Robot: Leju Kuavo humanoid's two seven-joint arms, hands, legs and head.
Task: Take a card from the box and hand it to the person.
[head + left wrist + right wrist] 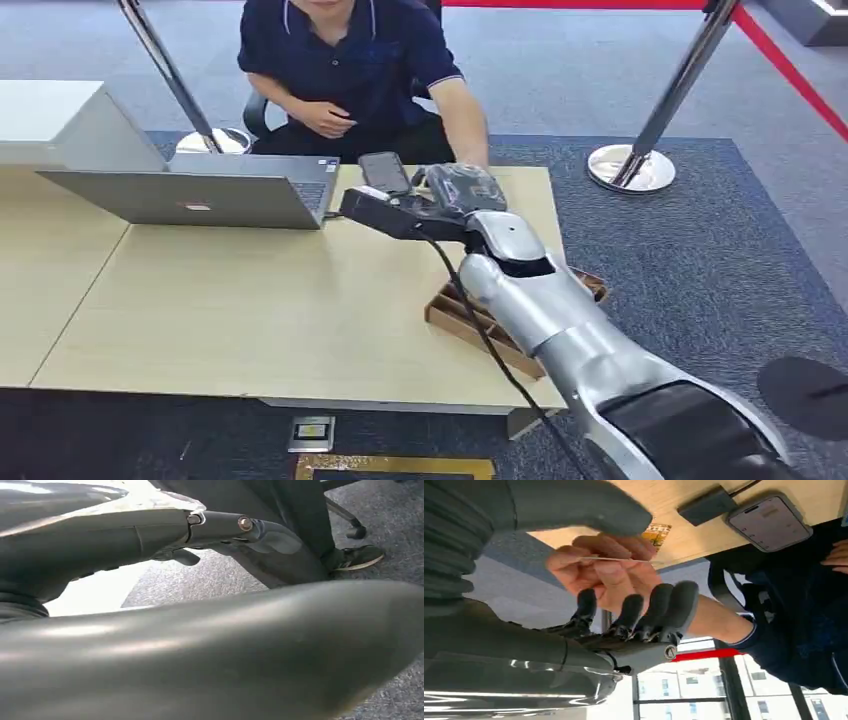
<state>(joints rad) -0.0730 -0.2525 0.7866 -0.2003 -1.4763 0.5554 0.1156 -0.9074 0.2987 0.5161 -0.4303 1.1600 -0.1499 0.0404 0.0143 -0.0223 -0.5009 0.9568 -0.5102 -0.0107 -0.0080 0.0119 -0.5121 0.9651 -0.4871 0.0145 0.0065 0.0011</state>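
Right arm (560, 320) filled the near foreground of the head view, silver, stretched out across the table (250, 310) toward the seated person (350, 60). It passed over the brown cardboard box (470, 318), which sat at the table's right-hand edge, partly hidden under the forearm.

Right hand (624, 595) was out past the box, at the table's far edge, just beside a smartphone (384, 172) lying face up. Right wrist view: grey thumb on one side, dark fingers (664, 605) on the other, spread a little, with the person's hand (609, 575) between them. The card (619, 559) showed edge-on as a thin pale line in the person's fingertips, right under the thumb. Couldn't tell whether the thumb was pressing on the card or clear of it.

Left hand (215, 530) hung low, well away from the table, over grey carpet. Grey cover and one dark finger showed, blurred; finger state couldn't be told.

Open grey laptop (200, 195) sat on the table's far side, to the left of the phone. Person's other hand rested at their lap.
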